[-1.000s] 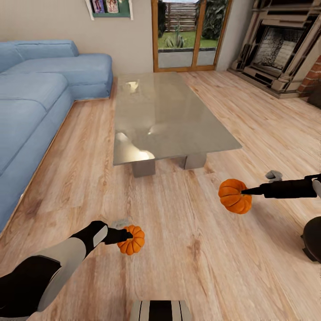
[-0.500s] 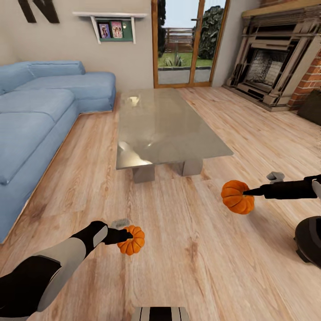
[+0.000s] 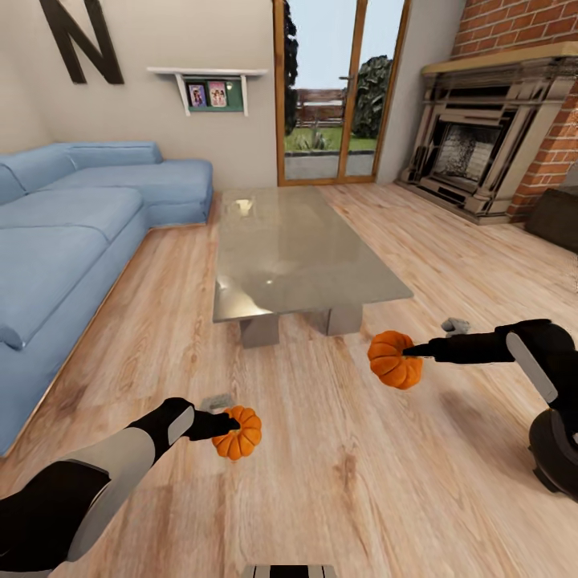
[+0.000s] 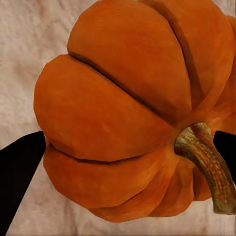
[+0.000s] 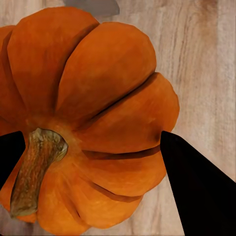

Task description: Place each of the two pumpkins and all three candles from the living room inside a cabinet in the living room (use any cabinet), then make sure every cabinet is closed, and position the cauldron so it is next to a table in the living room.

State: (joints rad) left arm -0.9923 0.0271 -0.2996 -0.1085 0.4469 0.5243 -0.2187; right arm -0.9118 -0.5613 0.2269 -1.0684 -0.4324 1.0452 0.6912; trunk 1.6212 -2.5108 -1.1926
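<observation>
Two pumpkins were in hand: the left gripper (image 3: 218,423) clamped one pumpkin (image 3: 238,432), the right gripper (image 3: 409,351) the other pumpkin (image 3: 392,360), both carried above the floor (image 3: 337,482) near the table (image 3: 305,241). Carrying step, by judgement; the next move called for finding a cabinet.

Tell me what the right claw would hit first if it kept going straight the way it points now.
Nothing nearby, as far as I can tell. The right claw, shut on its pumpkin, points across open wood floor just in front of the coffee table; the blue sofa lies far along that line. Depth is uncertain.
</observation>
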